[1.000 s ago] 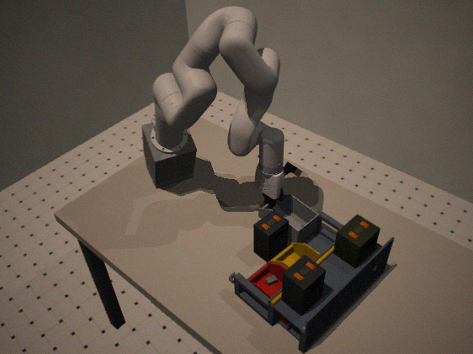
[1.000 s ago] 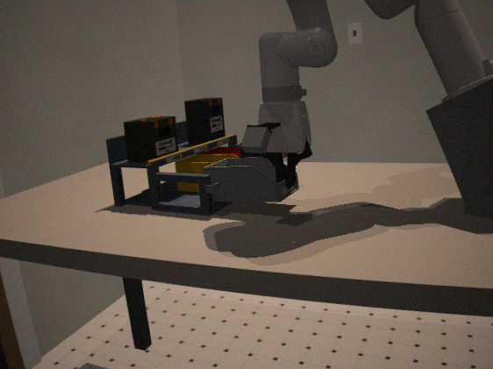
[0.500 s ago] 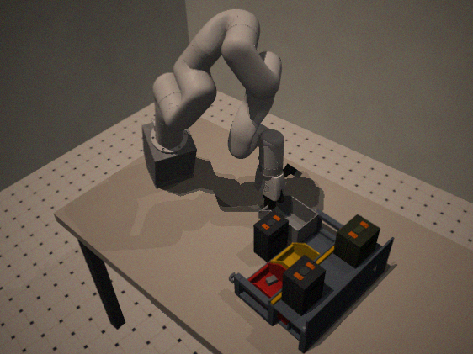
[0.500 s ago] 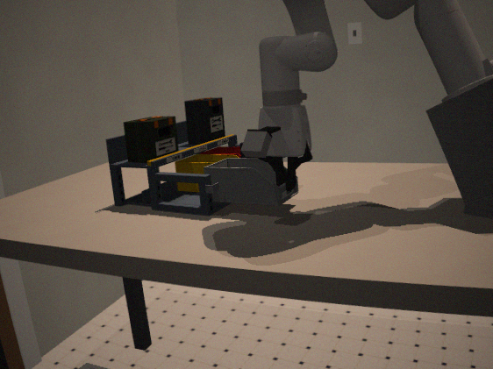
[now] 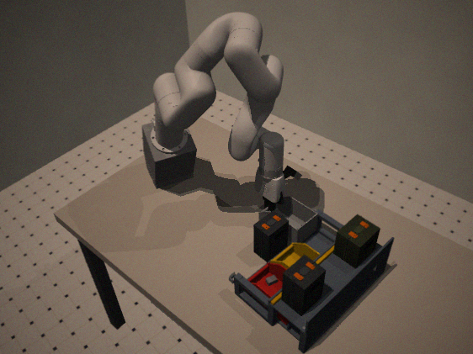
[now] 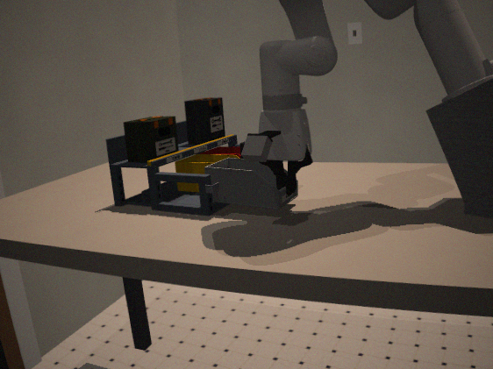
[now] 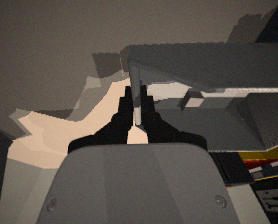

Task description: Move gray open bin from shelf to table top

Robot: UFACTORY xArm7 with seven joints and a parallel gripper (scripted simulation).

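Observation:
The gray open bin (image 5: 304, 227) (image 6: 247, 187) (image 7: 200, 60) sits at the near end of the shelf (image 5: 353, 287) (image 6: 115, 172), low at the table top (image 5: 168, 245) (image 6: 88, 220); I cannot tell whether its base touches the table. My gripper (image 5: 270, 206) (image 6: 285, 178) (image 7: 136, 94) points down and is shut on the bin's thin side wall at the end facing the arm's base. In the wrist view a small gray block (image 7: 196, 100) lies inside the bin.
A yellow bin (image 5: 294, 253) (image 6: 193, 165) and a red bin (image 5: 261, 275) (image 6: 221, 151) sit in the shelf beside the gray one. One black box (image 5: 271, 234) (image 5: 304, 282) and a dark green box (image 5: 357, 238) (image 6: 150, 138) stand on top; another black box stands on the table in front of the shelf. The arm's base block (image 5: 168, 165) stands at the back left.

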